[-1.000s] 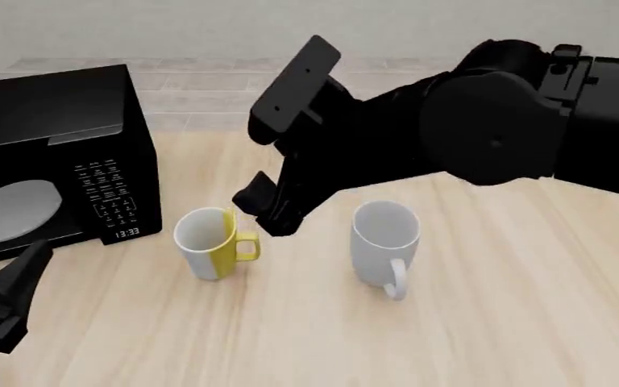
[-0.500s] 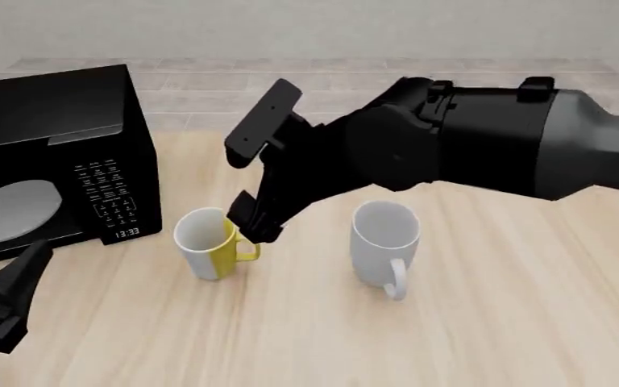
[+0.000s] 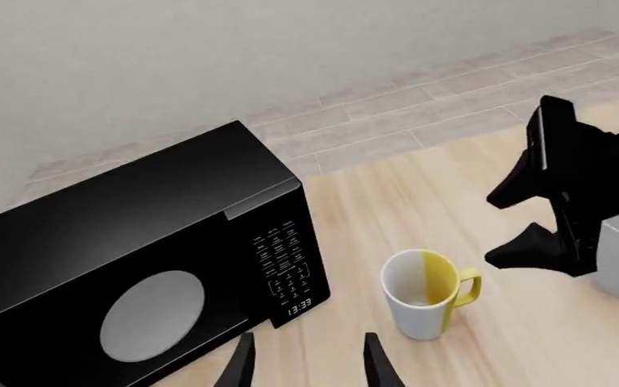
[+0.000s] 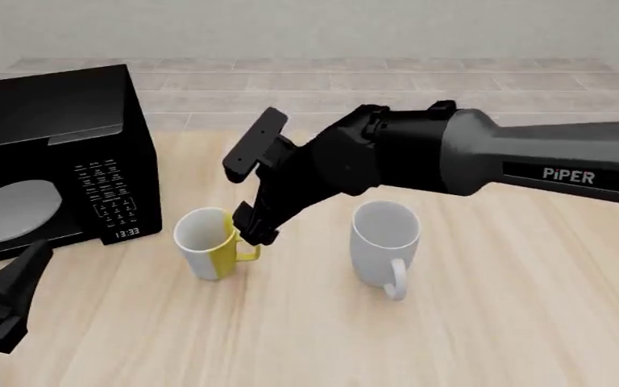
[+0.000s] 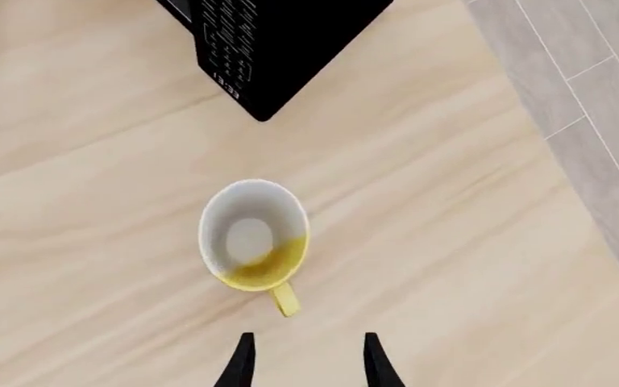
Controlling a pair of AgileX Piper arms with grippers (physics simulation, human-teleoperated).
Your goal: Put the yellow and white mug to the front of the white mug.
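Observation:
The yellow and white mug [image 4: 207, 242] stands upright in front of the microwave's right corner, its yellow handle pointing right. To its right stands the white mug [image 4: 385, 240], upright, with its handle toward the near edge. My right gripper [image 4: 254, 227] hangs open just above the two-tone mug's handle, holding nothing. In the right wrist view the yellow and white mug [image 5: 254, 235] lies just beyond the spread fingertips [image 5: 243, 361], handle toward them. My left gripper [image 4: 3, 310] rests open and empty at the near left. The left wrist view shows the yellow and white mug [image 3: 425, 292] ahead.
A black microwave [image 4: 51, 161] with its door shut fills the table's left side, close behind the two-tone mug. The right arm [image 4: 471, 153] stretches in from the right over the white mug. Bare wood lies in front of both mugs.
My right arm has swung left and lowered, bringing its open gripper down to the yellow and white mug's handle. Both mugs and the left gripper have stayed still.

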